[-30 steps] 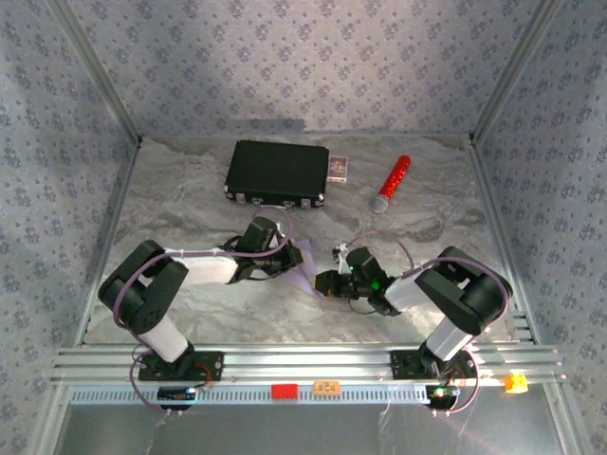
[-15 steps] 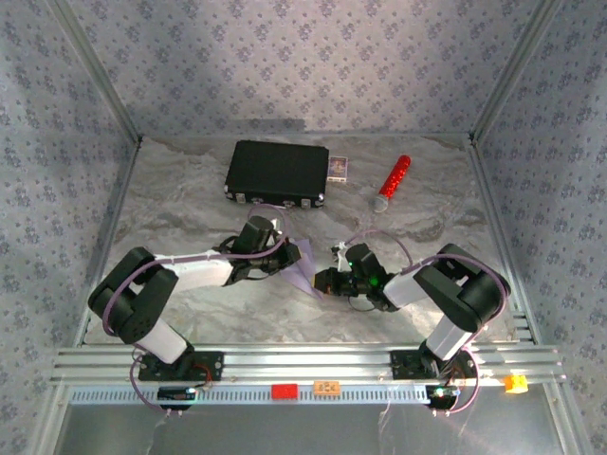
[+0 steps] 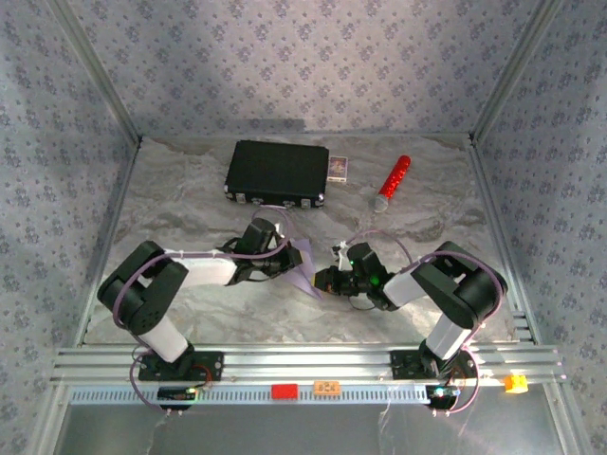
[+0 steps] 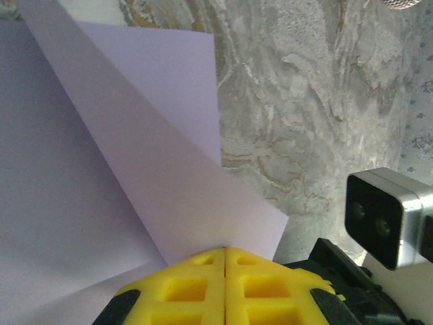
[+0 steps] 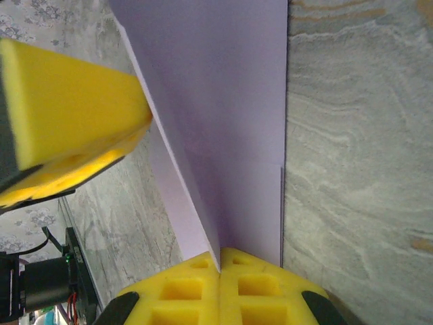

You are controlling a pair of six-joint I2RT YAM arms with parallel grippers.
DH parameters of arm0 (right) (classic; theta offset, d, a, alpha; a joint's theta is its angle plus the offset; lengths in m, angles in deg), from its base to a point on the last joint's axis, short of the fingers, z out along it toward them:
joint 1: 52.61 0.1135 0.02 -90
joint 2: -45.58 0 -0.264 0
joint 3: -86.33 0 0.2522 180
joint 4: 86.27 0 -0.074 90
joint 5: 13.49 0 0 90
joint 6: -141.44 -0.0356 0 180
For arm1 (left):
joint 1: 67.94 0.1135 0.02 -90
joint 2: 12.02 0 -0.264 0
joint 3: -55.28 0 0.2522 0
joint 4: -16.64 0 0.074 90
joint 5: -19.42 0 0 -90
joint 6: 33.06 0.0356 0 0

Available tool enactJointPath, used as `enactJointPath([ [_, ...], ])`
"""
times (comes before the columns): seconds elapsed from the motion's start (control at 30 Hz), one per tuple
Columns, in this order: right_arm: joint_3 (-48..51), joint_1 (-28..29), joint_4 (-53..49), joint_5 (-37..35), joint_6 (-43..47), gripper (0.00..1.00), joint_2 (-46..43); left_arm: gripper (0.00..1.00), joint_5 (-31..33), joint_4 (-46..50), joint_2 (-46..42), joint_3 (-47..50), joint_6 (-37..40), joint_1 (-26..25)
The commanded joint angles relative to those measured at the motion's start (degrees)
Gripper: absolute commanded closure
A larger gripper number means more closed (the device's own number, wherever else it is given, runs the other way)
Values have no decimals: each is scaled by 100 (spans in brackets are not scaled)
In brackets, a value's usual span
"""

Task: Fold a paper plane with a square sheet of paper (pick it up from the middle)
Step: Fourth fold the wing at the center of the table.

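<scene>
Marbled grey tabletop (image 3: pixel 190 199), plain lilac paper sheet (image 4: pixel 135 169) pinched in right jaws.

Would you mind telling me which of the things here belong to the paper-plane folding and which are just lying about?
In the job: square sheet of paper, pinched by right gripper.
Lying about: black case, small card box, red-and-silver cylinder.

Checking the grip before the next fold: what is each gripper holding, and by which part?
Only the right gripper pinches the folded lilac paper sheet, where a crease meets the edge; the left gripper is shut and holds nothing.
</scene>
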Motion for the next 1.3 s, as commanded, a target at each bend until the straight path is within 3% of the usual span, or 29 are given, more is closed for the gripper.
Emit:
enactJointPath([
  [0.0,47,27,-349,-160,-70,96,266,94,-170,-247,123,-194,154,48],
  [1.27,-245,-49,-1079,-42,-124,96,332,94,89,-86,651,-392,233,84],
])
